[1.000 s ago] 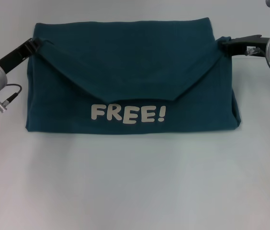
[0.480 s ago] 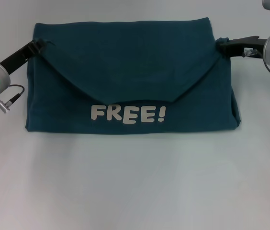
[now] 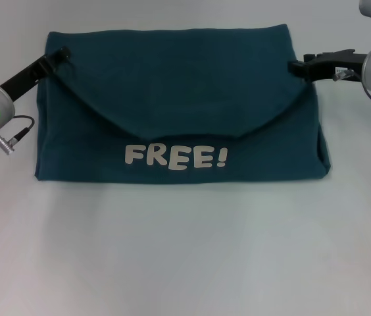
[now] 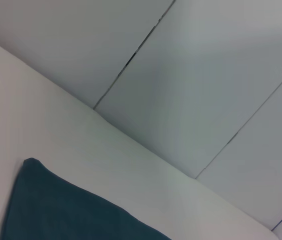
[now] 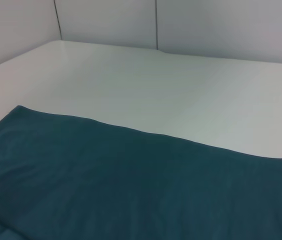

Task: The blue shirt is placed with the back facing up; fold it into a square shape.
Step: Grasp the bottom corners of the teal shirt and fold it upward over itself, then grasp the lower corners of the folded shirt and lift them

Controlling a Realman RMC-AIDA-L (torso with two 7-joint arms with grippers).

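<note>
The blue shirt [image 3: 179, 105] lies folded on the white table [image 3: 185, 250], "FREE!" showing. The left gripper [image 3: 59, 55] and right gripper [image 3: 296, 66] reach over its far corners; finger state unclear.

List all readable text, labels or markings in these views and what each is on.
"FREE!" in white block letters on the near half of the folded blue shirt, just below the pointed flap, seen in the head view.
No other text, brand, number or sign can be read; the wrist views show only plain shirt fabric, the table and wall panels.
</note>
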